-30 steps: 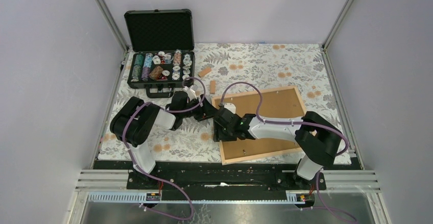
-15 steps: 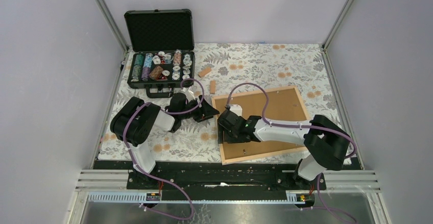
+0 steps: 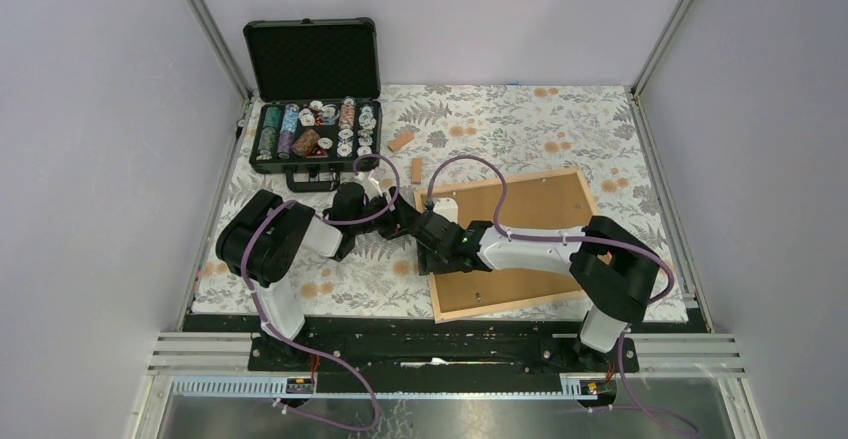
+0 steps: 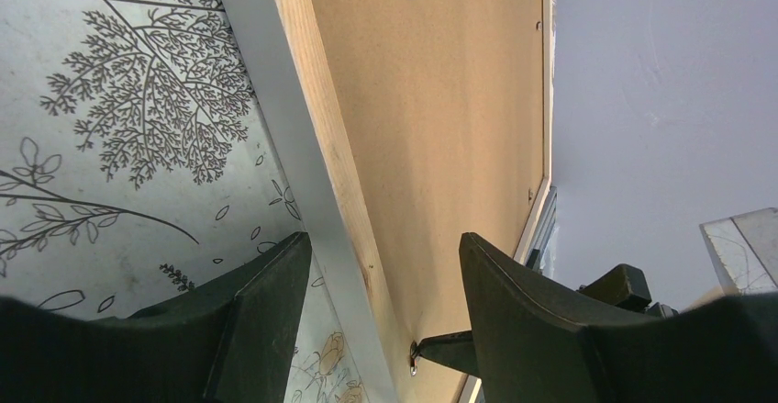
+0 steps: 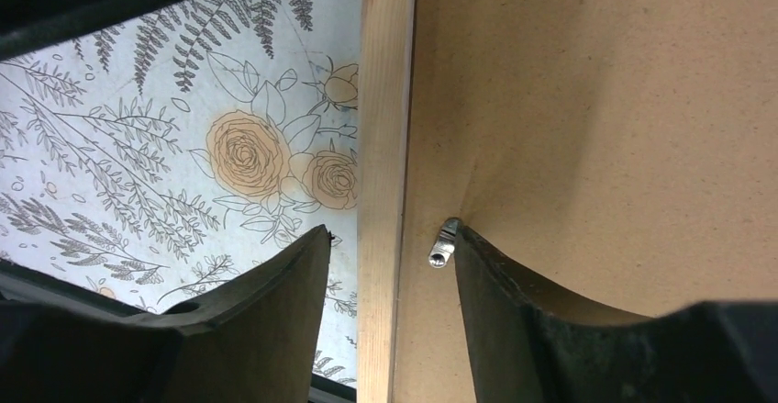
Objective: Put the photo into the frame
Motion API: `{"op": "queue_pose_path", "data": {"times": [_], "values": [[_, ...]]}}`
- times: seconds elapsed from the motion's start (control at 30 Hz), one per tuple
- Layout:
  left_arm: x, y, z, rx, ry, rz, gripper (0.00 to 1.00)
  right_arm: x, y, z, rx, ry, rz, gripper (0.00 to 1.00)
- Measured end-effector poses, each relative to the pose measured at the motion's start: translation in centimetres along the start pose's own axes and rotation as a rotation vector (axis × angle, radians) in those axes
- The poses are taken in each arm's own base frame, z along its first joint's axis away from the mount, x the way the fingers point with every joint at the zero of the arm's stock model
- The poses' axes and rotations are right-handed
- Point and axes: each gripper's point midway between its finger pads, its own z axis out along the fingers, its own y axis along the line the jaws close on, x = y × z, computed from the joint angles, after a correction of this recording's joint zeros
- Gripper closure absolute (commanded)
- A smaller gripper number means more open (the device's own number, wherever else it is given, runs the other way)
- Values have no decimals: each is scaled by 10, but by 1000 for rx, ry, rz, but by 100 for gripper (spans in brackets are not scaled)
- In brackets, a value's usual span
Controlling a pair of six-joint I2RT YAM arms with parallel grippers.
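Frame (image 5: 383,100) rail straddled by left claw (image 4: 383,242) and right claw (image 5: 389,230), both parted, gripping nothing

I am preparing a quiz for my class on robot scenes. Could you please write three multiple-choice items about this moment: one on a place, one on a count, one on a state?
1. At which edge of the frame are both claws?
A) its left edge
B) its right edge
C) its far edge

2. How many small wooden blocks lie on the cloth?
A) none
B) two
C) five

3. How is the black case?
A) shut
B) open, with chips showing
C) upside down

Answers:
1 A: the left claw and the right claw each have one finger on either side of the left wooden strip.
2 B: both lie just beyond the frame's far left corner.
3 B: the lid stands up behind the rows of chips.
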Motion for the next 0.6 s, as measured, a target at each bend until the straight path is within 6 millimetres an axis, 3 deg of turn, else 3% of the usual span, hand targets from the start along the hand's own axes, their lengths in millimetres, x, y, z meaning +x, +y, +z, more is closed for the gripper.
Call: {"op": "queue_pose_path", "data": {"times": [0.2,0.4,0.53,0.6], "values": [[0,0,0,0,-1,0,34,1,-5,2,31,-15,-36,62],[0,0,0,1,-1,0,34,-1,5,8,26,-40,-46,80],[0,0,0,2,-1,1,34,-1,7,9,25,-42,-40,100],[1,0,0,1,-1,0,34,-2,8,9,23,-42,-38,100]]}}
